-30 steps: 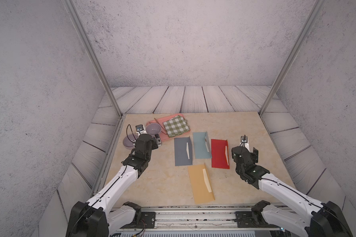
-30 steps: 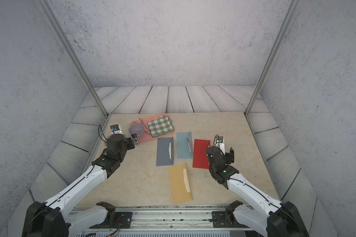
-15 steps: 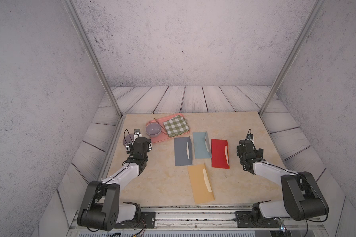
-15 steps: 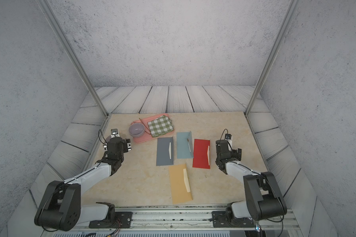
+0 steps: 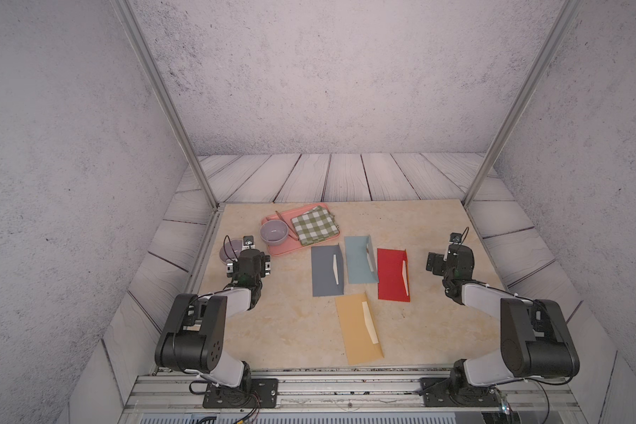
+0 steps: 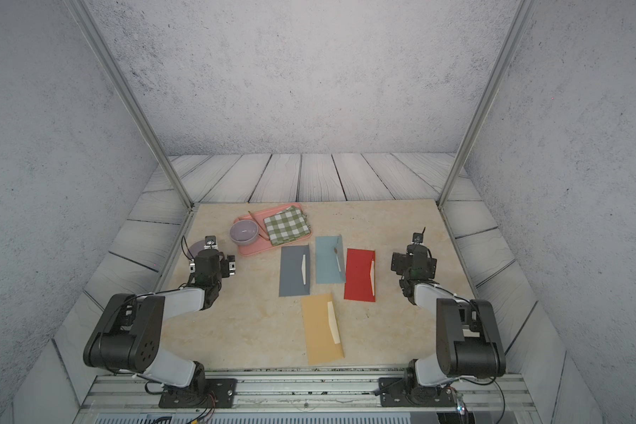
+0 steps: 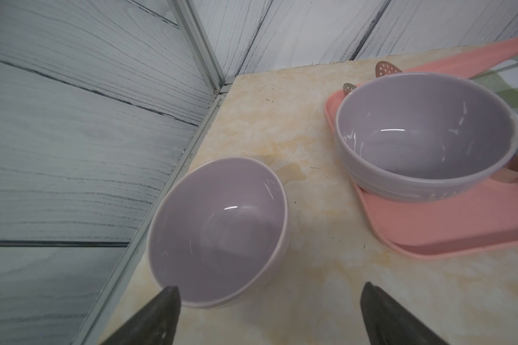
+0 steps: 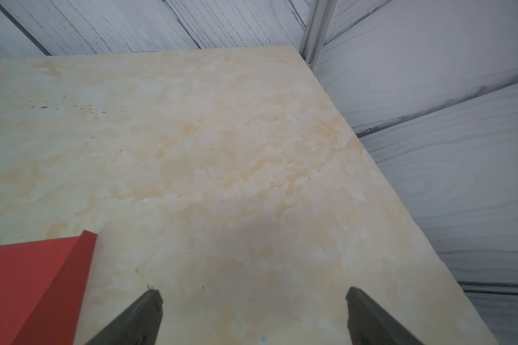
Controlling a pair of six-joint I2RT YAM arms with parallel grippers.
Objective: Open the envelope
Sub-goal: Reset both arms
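a grey envelope [image 5: 324, 273], a blue envelope [image 5: 358, 262] and a red envelope [image 5: 390, 275] lie side by side on the counter [image 5: 419, 220], a yellow envelope [image 5: 355, 330] nearer, a pink tray [image 5: 291, 249] behind.

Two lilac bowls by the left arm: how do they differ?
The tray bowl sits on the pink tray; the table bowl sits on the bare table by its edge. The tray bowl looks greyer and larger; the table bowl pinker. Both upright, empty.
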